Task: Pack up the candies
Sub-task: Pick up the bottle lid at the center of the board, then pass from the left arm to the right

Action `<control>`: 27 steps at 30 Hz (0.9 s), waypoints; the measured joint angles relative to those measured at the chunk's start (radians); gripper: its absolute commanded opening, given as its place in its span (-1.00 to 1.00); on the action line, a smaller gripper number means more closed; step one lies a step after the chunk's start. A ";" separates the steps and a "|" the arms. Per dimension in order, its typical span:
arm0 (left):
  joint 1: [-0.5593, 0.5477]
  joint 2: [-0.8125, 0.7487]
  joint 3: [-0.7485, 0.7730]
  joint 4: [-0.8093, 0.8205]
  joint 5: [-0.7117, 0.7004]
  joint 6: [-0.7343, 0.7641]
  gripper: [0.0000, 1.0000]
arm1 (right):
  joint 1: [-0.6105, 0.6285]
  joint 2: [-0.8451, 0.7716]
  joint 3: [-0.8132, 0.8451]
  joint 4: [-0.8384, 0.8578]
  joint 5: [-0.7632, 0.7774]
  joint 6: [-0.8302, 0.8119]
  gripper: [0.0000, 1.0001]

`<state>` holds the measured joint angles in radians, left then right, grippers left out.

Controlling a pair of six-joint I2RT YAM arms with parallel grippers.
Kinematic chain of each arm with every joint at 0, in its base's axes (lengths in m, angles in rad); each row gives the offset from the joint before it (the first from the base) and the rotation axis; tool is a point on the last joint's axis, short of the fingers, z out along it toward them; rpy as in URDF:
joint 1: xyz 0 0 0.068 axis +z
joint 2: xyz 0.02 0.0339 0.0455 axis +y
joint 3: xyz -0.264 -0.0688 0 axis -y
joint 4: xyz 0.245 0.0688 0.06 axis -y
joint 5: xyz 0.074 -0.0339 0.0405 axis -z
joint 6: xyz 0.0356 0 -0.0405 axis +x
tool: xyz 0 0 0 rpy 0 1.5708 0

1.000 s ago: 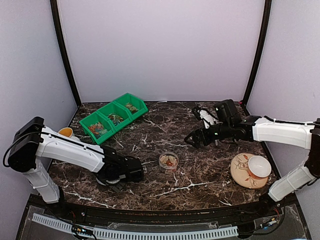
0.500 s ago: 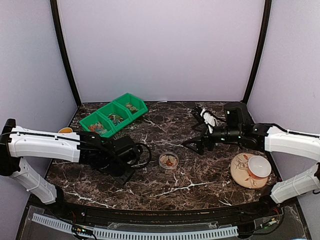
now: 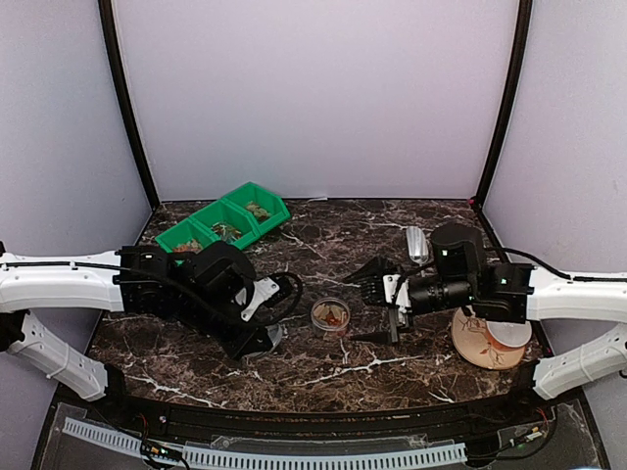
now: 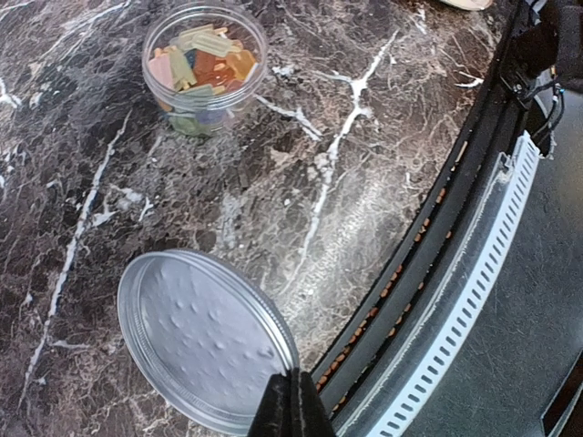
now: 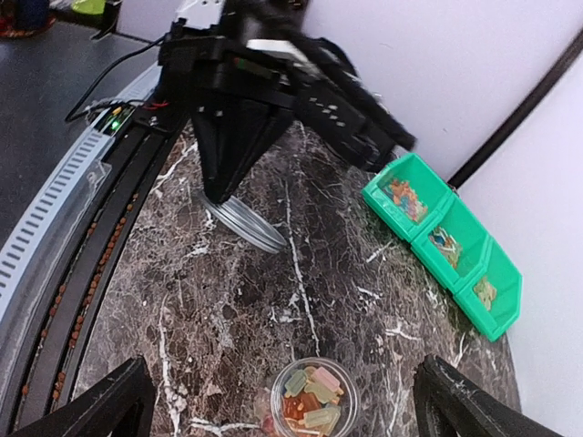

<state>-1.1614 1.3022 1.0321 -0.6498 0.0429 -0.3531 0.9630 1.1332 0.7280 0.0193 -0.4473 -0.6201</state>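
Noted small clear round plastic jar standing open mid tabletop, packed with candies: mixed orange, green, yellow, pink wrapped pieces. Spotted more candies in green three-compartment plastic bin at far left. Logged left gripper raised, left of jar and apart from it, jaws pressed together on rim of silver round metal lid. Thin edge pinch only, lid tilted. Contact of lid's far edge with tabletop: none. Logged right gripper just right of jar, jaws spread wide, nothing between them, pointed toward left gripper. Judged step in hand: right gripper to take lid from left. Flagged risks: swivel or slip of lid out of such a shallow pinch; crooked landing on jar mouth, then a jam. Flagged also off-centre closing of right jaws, enough to knock lid loose. Flagged both arms crowding one small spot, collision possible on crossed paths. Skipped patterned round plate at right, not in play.
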 measured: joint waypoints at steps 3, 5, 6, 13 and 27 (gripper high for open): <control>0.000 -0.006 0.000 0.024 0.057 0.011 -1.00 | 0.060 0.024 0.008 -0.008 0.022 -0.091 0.92; 0.000 -0.015 0.000 0.045 0.097 0.017 -1.00 | 0.096 0.044 0.016 -0.015 0.042 -0.135 0.90; 0.000 -0.020 0.000 0.054 0.110 0.020 -1.00 | 0.113 0.056 0.021 -0.020 0.055 -0.156 0.88; 0.000 -0.044 -0.001 0.112 0.214 0.033 -1.00 | 0.202 0.118 0.053 -0.019 0.157 -0.238 0.68; 0.000 -0.043 -0.029 0.164 0.360 0.045 -1.00 | 0.268 0.233 0.158 -0.058 0.211 -0.323 0.04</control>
<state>-1.1614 1.2591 1.0031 -0.4858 0.4026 -0.3077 1.2312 1.3659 0.8856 -0.0387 -0.2359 -0.9432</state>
